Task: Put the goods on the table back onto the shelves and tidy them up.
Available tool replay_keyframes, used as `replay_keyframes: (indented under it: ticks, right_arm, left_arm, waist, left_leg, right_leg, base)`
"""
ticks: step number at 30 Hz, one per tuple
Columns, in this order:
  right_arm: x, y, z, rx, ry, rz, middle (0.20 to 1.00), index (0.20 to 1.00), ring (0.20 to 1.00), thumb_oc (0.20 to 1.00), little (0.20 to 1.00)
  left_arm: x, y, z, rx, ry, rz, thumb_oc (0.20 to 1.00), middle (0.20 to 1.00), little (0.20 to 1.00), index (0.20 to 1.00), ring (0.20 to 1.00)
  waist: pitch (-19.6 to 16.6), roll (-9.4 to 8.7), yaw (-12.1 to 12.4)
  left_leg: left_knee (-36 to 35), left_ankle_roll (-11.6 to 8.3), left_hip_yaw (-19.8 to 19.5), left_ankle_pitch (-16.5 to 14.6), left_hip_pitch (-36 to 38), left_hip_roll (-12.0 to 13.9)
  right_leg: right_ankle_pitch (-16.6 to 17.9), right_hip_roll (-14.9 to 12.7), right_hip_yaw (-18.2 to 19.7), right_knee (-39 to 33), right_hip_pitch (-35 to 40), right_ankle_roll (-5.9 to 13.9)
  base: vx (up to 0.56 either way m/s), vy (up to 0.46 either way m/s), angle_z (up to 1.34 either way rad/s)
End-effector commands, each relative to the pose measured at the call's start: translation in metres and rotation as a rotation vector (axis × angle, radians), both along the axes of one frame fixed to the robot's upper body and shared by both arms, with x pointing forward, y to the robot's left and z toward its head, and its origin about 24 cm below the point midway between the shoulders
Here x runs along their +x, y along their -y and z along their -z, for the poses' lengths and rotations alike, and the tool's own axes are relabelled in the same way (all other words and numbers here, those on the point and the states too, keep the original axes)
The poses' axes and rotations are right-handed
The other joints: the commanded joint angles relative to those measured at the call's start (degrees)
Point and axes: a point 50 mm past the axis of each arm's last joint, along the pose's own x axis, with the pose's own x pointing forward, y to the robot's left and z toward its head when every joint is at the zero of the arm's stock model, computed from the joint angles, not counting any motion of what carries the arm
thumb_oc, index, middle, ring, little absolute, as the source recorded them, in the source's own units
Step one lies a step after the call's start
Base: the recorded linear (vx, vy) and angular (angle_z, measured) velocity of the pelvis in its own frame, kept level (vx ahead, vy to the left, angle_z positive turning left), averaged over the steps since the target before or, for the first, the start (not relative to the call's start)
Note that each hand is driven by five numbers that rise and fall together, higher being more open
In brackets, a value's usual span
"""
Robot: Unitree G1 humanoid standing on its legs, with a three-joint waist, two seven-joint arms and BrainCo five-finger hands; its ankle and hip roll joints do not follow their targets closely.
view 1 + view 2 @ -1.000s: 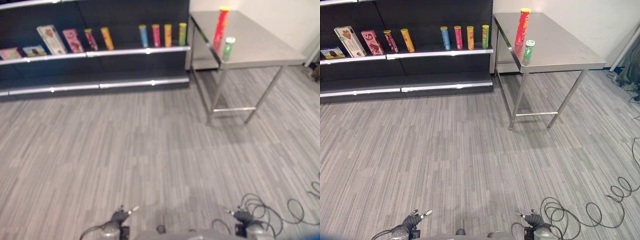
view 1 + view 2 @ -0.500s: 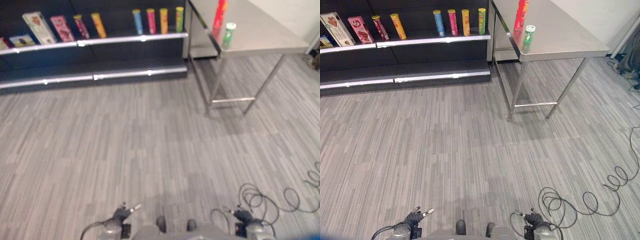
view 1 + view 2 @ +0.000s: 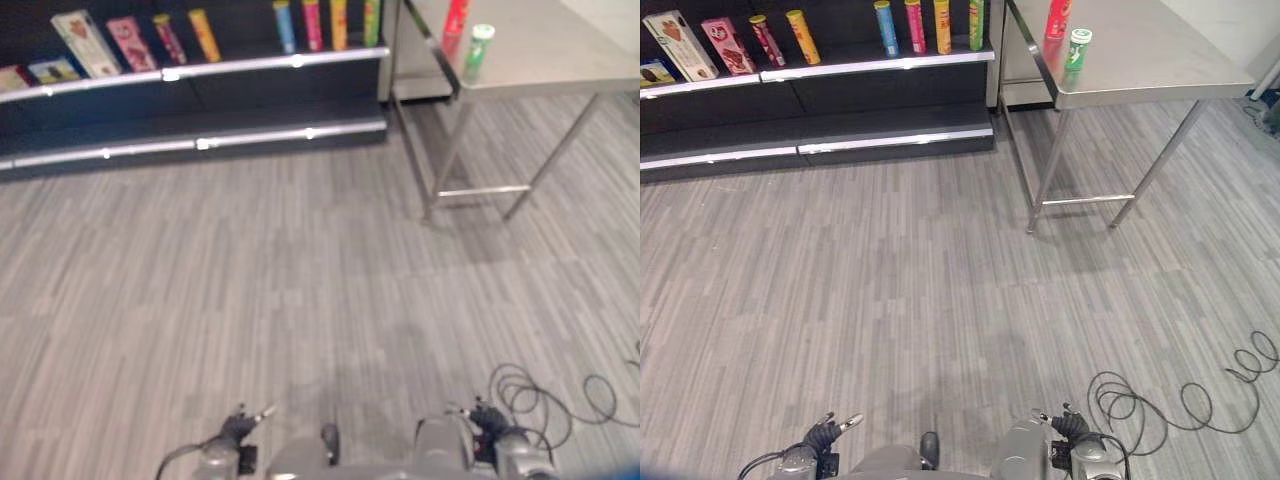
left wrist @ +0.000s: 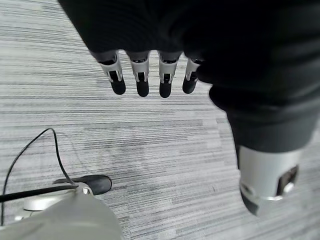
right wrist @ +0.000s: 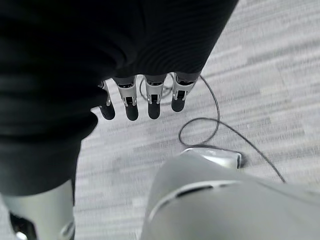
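I am looking down over a grey striped floor (image 3: 890, 300) toward the far side of the room. Both hands are hanging low at the near edge. My left hand (image 4: 150, 82) is dangling over the floor with its fingers (image 4: 142, 82) hanging straight and relaxed, holding nothing. My right hand (image 5: 145, 102) is doing the same, its fingers (image 5: 154, 105) loose and straight, nothing in them.

The goods are sitting on the steel table (image 3: 1160, 70) at the far right. A tall red can (image 3: 1057, 18) is standing upright near the table's left edge, and a short green can (image 3: 1076, 48) is standing just beside it, a little nearer to me. Neither hand is anywhere close to them.

To the left of the table, the dark shelves (image 3: 820, 100) are running along the far wall. On the upper board I am seeing four upright tubes in a row at the right end: blue (image 3: 884, 27), pink (image 3: 914, 25), orange (image 3: 941, 25) and green (image 3: 976, 22). Further left, a dark red tube (image 3: 765, 40) and a yellow tube (image 3: 802, 36) are leaning, then a pink box (image 3: 728, 45) and a white box (image 3: 678, 45). The lower board is bare as far as I can tell.
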Motion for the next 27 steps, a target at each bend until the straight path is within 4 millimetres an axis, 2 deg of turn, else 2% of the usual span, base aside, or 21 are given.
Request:
replay_keyframes:
  ticks: [1, 2, 4, 6, 7, 8, 9, 10, 11, 12, 13, 14, 15, 17, 18, 21, 23, 24, 25, 26, 27]
  right_arm:
    - [0.015, 0.006, -0.01, -0.023, 0.079, 0.007, 1.0, 1.0, 1.0, 1.0, 1.0]
    - [0.013, 0.007, -0.009, -0.028, 0.072, 0.008, 1.0, 1.0, 1.0, 1.0, 1.0]
    - [0.01, 0.009, -0.009, -0.035, 0.064, 0.009, 1.0, 1.0, 1.0, 1.0, 1.0]
    - [0.009, 0.01, -0.008, -0.036, 0.059, 0.009, 1.0, 1.0, 1.0, 1.0, 1.0]
    - [0.002, 0.013, -0.007, -0.038, 0.047, 0.019, 1.0, 1.0, 1.0, 1.0, 1.0]
    - [0.002, 0.013, -0.006, -0.037, 0.047, 0.019, 1.0, 1.0, 1.0, 1.0, 1.0]
    - [0.003, 0.014, -0.007, -0.04, 0.05, 0.023, 1.0, 1.0, 1.0, 1.0, 1.0]
    - [0.0, 0.015, -0.006, -0.037, 0.05, 0.045, 1.0, 1.0, 1.0, 1.0, 1.0]
    - [0.0, 0.015, -0.006, -0.036, 0.05, 0.045, 1.0, 1.0, 1.0, 1.0, 1.0]
    - [0.002, 0.016, -0.007, -0.031, 0.062, 0.05, 1.0, 1.0, 1.0, 1.0, 1.0]
    - [0.007, 0.015, -0.01, -0.033, 0.082, 0.042, 1.0, 1.0, 1.0, 1.0, 1.0]
    - [0.007, 0.015, -0.01, -0.033, 0.082, 0.042, 1.0, 1.0, 1.0, 1.0, 1.0]
    - [0.011, 0.014, -0.011, -0.036, 0.084, 0.032, 1.0, 1.0, 1.0, 1.0, 1.0]
    - [0.015, 0.013, -0.012, -0.035, 0.092, 0.03, 1.0, 1.0, 1.0, 1.0, 1.0]
    - [0.023, 0.013, -0.016, -0.03, 0.115, 0.024, 1.0, 1.0, 1.0, 1.0, 1.0]
    - [0.028, 0.01, -0.017, -0.026, 0.128, 0.007, 1.0, 1.0, 1.0, 1.0, 1.0]
    - [0.027, 0.009, -0.017, -0.027, 0.124, -0.002, 1.0, 1.0, 1.0, 1.0, 1.0]
    - [0.026, 0.008, -0.016, -0.03, 0.117, -0.006, 1.0, 1.0, 1.0, 1.0, 1.0]
    - [0.025, 0.007, -0.015, -0.031, 0.113, -0.012, 1.0, 1.0, 1.0, 1.0, 1.0]
    - [0.023, 0.006, -0.014, -0.036, 0.101, -0.021, 1.0, 1.0, 1.0, 1.0, 1.0]
    - [0.023, 0.006, -0.014, -0.036, 0.101, -0.021, 1.0, 1.0, 1.0, 1.0, 1.0]
  left_arm:
    - [0.019, -0.019, -0.014, 0.052, 0.1, -0.012, 1.0, 1.0, 1.0, 1.0, 1.0]
    - [0.018, -0.018, -0.013, 0.05, 0.102, -0.02, 1.0, 1.0, 1.0, 1.0, 1.0]
    - [0.02, -0.015, -0.013, 0.044, 0.104, -0.015, 1.0, 1.0, 1.0, 1.0, 1.0]
    - [0.02, -0.014, -0.013, 0.042, 0.103, -0.013, 1.0, 1.0, 1.0, 1.0, 1.0]
    - [0.017, -0.014, -0.012, 0.042, 0.094, -0.007, 1.0, 1.0, 1.0, 1.0, 1.0]
    - [0.017, -0.014, -0.012, 0.042, 0.094, -0.008, 1.0, 1.0, 1.0, 1.0, 1.0]
    - [0.018, -0.014, -0.012, 0.042, 0.092, -0.011, 1.0, 1.0, 1.0, 1.0, 1.0]
    - [0.019, -0.012, -0.012, 0.03, 0.099, -0.012, 1.0, 1.0, 1.0, 1.0, 1.0]
    - [0.019, -0.012, -0.012, 0.031, 0.099, -0.012, 1.0, 1.0, 1.0, 1.0, 1.0]
    - [0.02, -0.011, -0.012, 0.024, 0.104, -0.011, 1.0, 1.0, 1.0, 1.0, 1.0]
    - [0.022, -0.012, -0.014, 0.012, 0.118, -0.022, 1.0, 1.0, 1.0, 1.0, 1.0]
    - [0.022, -0.012, -0.014, 0.012, 0.118, -0.022, 1.0, 1.0, 1.0, 1.0, 1.0]
    - [0.023, -0.014, -0.015, 0.011, 0.128, -0.036, 1.0, 1.0, 1.0, 1.0, 1.0]
    - [0.024, -0.012, -0.015, 0.006, 0.132, -0.04, 1.0, 1.0, 1.0, 1.0, 1.0]
    - [0.025, -0.008, -0.014, -0.006, 0.133, -0.037, 1.0, 1.0, 1.0, 1.0, 1.0]
    - [0.02, -0.005, -0.011, -0.011, 0.118, -0.039, 1.0, 1.0, 1.0, 1.0, 1.0]
    - [0.02, -0.004, -0.011, -0.013, 0.116, -0.038, 1.0, 1.0, 1.0, 1.0, 1.0]
    - [0.018, -0.003, -0.01, -0.012, 0.113, -0.035, 1.0, 1.0, 1.0, 1.0, 1.0]
    - [0.018, -0.003, -0.01, -0.011, 0.114, -0.039, 1.0, 1.0, 1.0, 1.0, 1.0]
    - [0.016, -0.005, -0.01, -0.004, 0.109, -0.045, 1.0, 1.0, 1.0, 1.0, 1.0]
    - [0.016, -0.005, -0.01, -0.004, 0.109, -0.045, 1.0, 1.0, 1.0, 1.0, 1.0]
  waist:
    - [1.07, -2.86, -1.67]
    - [1.11, -3.2, -2.54]
    - [0.98, -2.71, -3.39]
    - [0.88, -2.63, -3.54]
    - [-0.01, -2.07, -3.5]
    - [-0.13, -2.32, -3.67]
    - [-0.83, -1.58, -4.17]
    - [-1.13, -0.84, -4.03]
    - [-1.25, -1.06, -4.21]
    - [-1.37, -1.31, -4.25]
    - [-0.99, -2.07, -3.73]
    - [-1.02, -2.1, -3.76]
    - [0.25, -2.91, -2.66]
    - [0.82, -3.41, -2.23]
    - [1.72, -3.83, -1.28]
    - [2.13, -3.6, 0.43]
    - [1.96, -3.59, 1.02]
    - [1.73, -3.28, 1.68]
    - [1.46, -2.87, 2.36]
    - [0.97, -1.92, 3.66]
    - [1.02, -1.94, 3.66]
  left_leg:
    - [1.76, -4.26, -3.86, -9.32, 7.72, -0.6]
    - [1.65, -5.2, -4.58, -9.45, 9.43, 0.09]
    - [1.67, -6.3, -5.97, -9.47, 11.4, 1.33]
    - [2.12, -6.74, -6.79, -9.36, 12.07, 1.61]
    - [3.71, -8.06, -7.92, -7.42, 12.79, 3.19]
    - [3.62, -8.02, -8.11, -7.17, 12.59, 2.91]
    - [5.09, -9.29, -8.46, -3.99, 13.0, 4.29]
    - [12.22, -10.92, -8.89, 2.86, 10.86, 5.54]
    - [12.16, -10.88, -9.08, 3.08, 10.65, 5.29]
    - [17.97, -11.33, -8.37, 6.98, 8.08, 5.57]
    - [28.39, -10.83, -5.13, 11.37, 3.38, 6.56]
    - [28.38, -10.83, -5.15, 11.4, 3.34, 6.53]
    - [37.0, -9.22, -0.43, 11.97, 0.05, 9.72]
    - [39.28, -8.37, 0.61, 10.87, -2.31, 9.82]
    - [39.89, -7.77, 1.78, 7.43, -7.04, 8.85]
    - [28.61, -9.12, 3.32, 5.32, -11.97, 8.87]
    - [22.65, -9.53, 3.38, 5.45, -13.79, 8.36]
    - [15.65, -10.05, 2.73, 6.01, -15.14, 7.85]
    - [9.35, -10.62, 1.41, 7.97, -16.13, 6.93]
    - [0.62, -12.22, -2.81, 12.55, -17.08, 5.47]
    - [0.58, -12.22, -2.8, 12.57, -17.01, 5.45]
  right_leg:
    - [6.91, 2.14, -1.71, -6.11, -1.69, 1.82]
    - [8.11, 4.01, -2.47, -12.37, -3.8, 2.85]
    - [9.24, 6.3, -3.2, -15.44, -5.02, 3.14]
    - [9.45, 6.57, -3.18, -14.65, -5.33, 2.84]
    - [9.19, 7.34, -3.66, -14.05, -3.62, 0.98]
    - [9.33, 7.01, -3.69, -14.15, -3.73, 1.02]
    - [8.66, 8.0, -3.32, -12.67, -3.91, 0.04]
    - [7.22, 9.06, -3.81, -12.75, -0.9, -1.85]
    - [7.35, 8.78, -3.88, -12.89, -0.97, -1.82]
    - [6.4, 9.45, -4.16, -13.77, 1.33, -2.99]
    - [3.9, 10.77, -4.66, -15.43, 5.49, -5.66]
    - [3.9, 10.74, -4.67, -15.42, 5.47, -5.66]
    - [1.98, 12.18, -4.35, -16.58, 9.77, -7.59]
    - [1.31, 12.14, -4.02, -17.11, 11.28, -7.84]
    - [-0.18, 11.83, -2.77, -17.86, 14.67, -7.7]
    - [-2.78, 10.99, -1.98, -18.55, 18.73, -6.36]
    - [-3.6, 10.4, -1.98, -18.55, 19.72, -5.87]
    - [-4.49, 10.12, -1.74, -18.64, 20.99, -5.38]
    - [-5.09, 10.25, -1.45, -18.95, 22.56, -4.88]
    - [-6.52, 10.62, -0.33, -19.0, 25.38, -4.28]
    - [-6.52, 10.6, -0.33, -19.01, 25.44, -4.27]
  base:
    - [0.37, -0.161, -0.01]
    - [0.27, -0.1, 0.07]
    - [0.51, -0.17, 0.47]
    - [0.47, -0.176, 0.61]
    - [0.34, -0.157, 0.06]
    - [0.51, -0.214, 0.09]
    - [0.46, -0.163, 0.41]
    - [0.46, -0.163, 0.53]
    - [0.44, -0.181, 0.32]
    - [0.41, -0.25, 0.15]
    - [0.41, -0.25, 0.16]
    - [0.54, -0.365, 0.17]
    - [0.39, -0.241, -0.09]
    - [0.38, -0.158, -0.27]
    - [0.37, -0.012, -0.13]
    - [0.43, 0.076, -0.01]
    - [0.27, 0.106, -0.1]
    - [0.33, 0.14, -0.06]
    - [0.64, 0.29, -0.23]
    - [0.49, 0.221, -0.31]
    - [0.5, 0.246, -0.44]
